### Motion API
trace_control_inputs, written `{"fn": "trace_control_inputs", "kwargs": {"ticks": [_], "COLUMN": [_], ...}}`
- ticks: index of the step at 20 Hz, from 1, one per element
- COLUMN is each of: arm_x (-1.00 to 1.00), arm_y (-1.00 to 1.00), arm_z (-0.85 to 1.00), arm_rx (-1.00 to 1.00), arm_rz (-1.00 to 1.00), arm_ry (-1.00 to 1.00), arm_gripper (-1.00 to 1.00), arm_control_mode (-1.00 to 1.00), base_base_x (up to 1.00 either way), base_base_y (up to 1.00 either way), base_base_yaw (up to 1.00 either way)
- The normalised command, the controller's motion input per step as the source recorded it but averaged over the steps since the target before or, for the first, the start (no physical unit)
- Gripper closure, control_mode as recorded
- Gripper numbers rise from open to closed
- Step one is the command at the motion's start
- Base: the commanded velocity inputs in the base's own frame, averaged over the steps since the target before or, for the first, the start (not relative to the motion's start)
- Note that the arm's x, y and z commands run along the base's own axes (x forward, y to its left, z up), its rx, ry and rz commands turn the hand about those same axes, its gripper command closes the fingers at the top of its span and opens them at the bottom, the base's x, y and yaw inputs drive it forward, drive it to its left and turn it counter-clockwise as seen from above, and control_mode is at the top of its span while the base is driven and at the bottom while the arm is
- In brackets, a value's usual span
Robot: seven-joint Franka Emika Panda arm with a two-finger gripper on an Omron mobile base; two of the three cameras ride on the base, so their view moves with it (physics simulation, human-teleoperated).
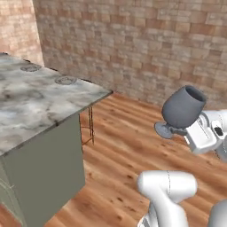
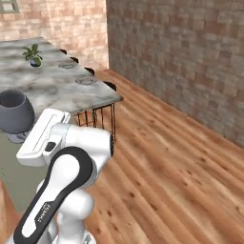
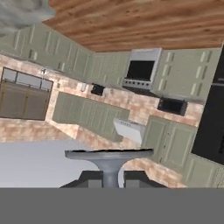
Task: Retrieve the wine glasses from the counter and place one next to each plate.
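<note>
so in the left base view the gripper (image 1: 184, 131) is pinching the stem of the big dark wine glass (image 1: 183, 107), jaws pressed in on the stem just above the disc foot. the glass hangs in mid air well off the counter (image 1: 40, 104), out past its free corner and over the wooden floor (image 1: 119, 150). its long axis is tilted, the bowl leaning up and away from the counter and the foot pointing down and back toward it, so my guess is it'll need to be brought upright before it can be stood on anything. two faint round marks sit on the marble near the far edge, can't tell if those are the plates. right base view: same glass (image 2: 15, 114) sits just past the end of the white hand, with the counter (image 2: 62, 90) behind it in this view. there's a little potted plant (image 2: 33, 55) further back on the slab, and a dark wire stool (image 2: 97, 119) tucked under the near corner. brick walls on both sides, plenty of open floor. hand view: rolled right over, floor planks up top. the glass's foot (image 3: 109, 154) lies edge-on right above the fingertips (image 3: 92, 178) with the stem dropping between them, so the grip looks centred. behind it, sage cabinets (image 3: 92, 113) and brick.
</note>
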Motion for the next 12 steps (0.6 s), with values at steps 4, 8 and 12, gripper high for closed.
{"fn": "trace_control_inputs", "kwargs": {"ticks": [4, 8, 12], "arm_x": [0.0, 0.0, 0.0], "arm_y": [0.0, 0.0, 0.0], "arm_z": [0.0, 0.0, 0.0], "arm_rx": [0.0, 0.0, 0.0], "arm_rz": [0.0, 0.0, 0.0], "arm_ry": [0.0, 0.0, 0.0], "arm_gripper": [1.0, 1.0, 1.0], "arm_control_mode": [1.0, 1.0, 1.0], "base_base_x": [0.33, 0.31, 0.17], "base_base_y": [-1.0, -1.0, -1.0], "base_base_yaw": [0.48, 0.44, 0.42]}}
